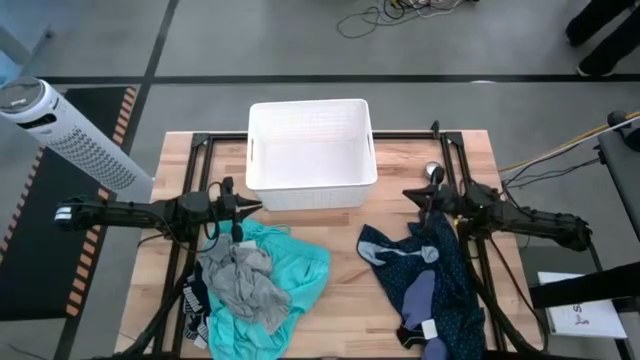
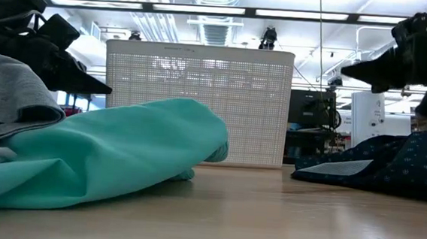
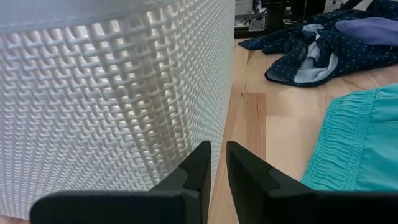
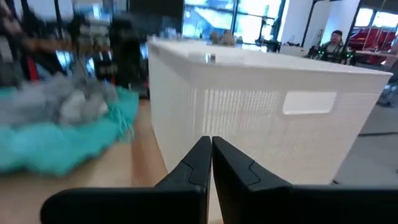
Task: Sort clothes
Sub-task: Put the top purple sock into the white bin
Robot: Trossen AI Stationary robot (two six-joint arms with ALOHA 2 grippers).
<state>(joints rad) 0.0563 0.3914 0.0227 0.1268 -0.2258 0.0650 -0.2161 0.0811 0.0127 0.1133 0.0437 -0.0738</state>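
A large turquoise garment (image 1: 295,268) lies on the table's near left, with a small grey garment (image 1: 245,280) crumpled on top of it and a navy one (image 1: 196,298) sticking out at its left edge. A dark blue dotted garment (image 1: 432,280) lies at the near right. My left gripper (image 1: 243,208) hovers empty above the turquoise garment's far edge, beside the white bin's near left corner; its fingers (image 3: 202,163) are shut to a narrow slit. My right gripper (image 1: 408,195) is shut and empty (image 4: 211,146), above the dotted garment's far end, pointing at the bin.
The white ribbed bin (image 1: 310,150) stands at the table's far middle, with nothing visible in it. Bare wood (image 1: 345,300) shows between the two heaps. A white tower fan (image 1: 70,130) stands off the table's left. Black frame rails (image 1: 470,170) run along the table's sides.
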